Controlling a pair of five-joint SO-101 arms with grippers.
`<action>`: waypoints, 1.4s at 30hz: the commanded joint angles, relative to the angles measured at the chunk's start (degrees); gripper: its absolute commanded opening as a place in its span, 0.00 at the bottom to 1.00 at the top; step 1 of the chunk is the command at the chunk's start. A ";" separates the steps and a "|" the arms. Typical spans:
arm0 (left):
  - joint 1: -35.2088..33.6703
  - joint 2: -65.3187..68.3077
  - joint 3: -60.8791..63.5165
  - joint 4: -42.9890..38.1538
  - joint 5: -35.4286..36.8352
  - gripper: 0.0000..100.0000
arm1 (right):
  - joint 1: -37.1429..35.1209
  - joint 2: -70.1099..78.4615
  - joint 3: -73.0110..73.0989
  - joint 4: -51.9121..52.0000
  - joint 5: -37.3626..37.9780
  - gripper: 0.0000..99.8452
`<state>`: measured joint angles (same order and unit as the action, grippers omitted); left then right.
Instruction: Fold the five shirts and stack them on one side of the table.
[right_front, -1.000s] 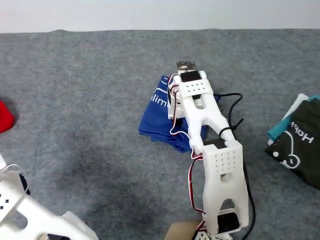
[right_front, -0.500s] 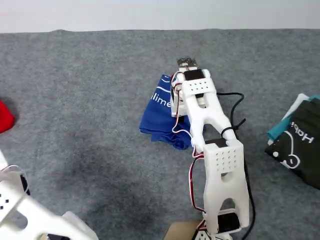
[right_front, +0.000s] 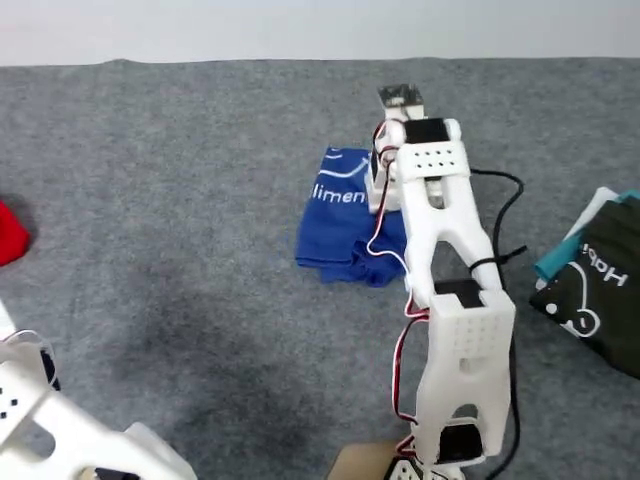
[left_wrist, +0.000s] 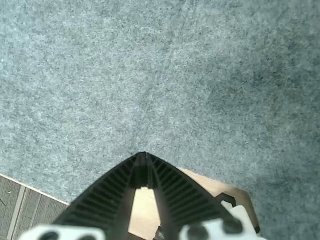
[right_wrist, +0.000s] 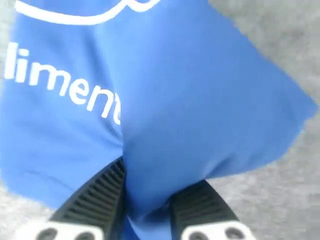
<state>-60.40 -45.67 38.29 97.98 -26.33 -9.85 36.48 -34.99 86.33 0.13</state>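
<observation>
Blue shirt (right_front: 340, 225) sits as a rough folded bundle mid-surface, a bit right of centre, on the grey felt surface (right_front: 180, 150). Right pincer (right_wrist: 145, 205) is pinching a bunched fold on the shirt's right side, and cloth bulges up between its fingers. Left pincer (left_wrist: 144, 159) is pressed together with nothing in it, over bare felt at the near-left corner.

Black shirt (right_front: 600, 290) lies on a teal shirt (right_front: 555, 262) at the right edge. Red shirt (right_front: 8, 232) is at the left edge.

Handling, my guess: thin, light, limp cloth. It will sag and fall open if lifted from one point, and the felt probably drags on it. Best hold is through all layers at a folded edge.

Writing: white lettering and a white curved line on the blue shirt, white print and a small figure on the black one. Not transcribed.
</observation>
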 joint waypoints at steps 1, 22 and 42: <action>0.35 -1.05 -0.48 -0.88 -0.70 0.00 | 1.01 -8.13 -2.37 0.22 1.14 0.01; 0.26 -1.05 -0.57 -0.53 -0.62 0.00 | 18.86 -21.67 -2.37 4.97 8.44 0.01; 0.35 -1.05 -6.11 -0.62 -0.79 0.00 | 40.04 -25.89 -2.37 10.15 11.34 0.01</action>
<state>-60.40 -45.67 34.77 97.98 -26.33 26.46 14.33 -34.99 95.82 10.86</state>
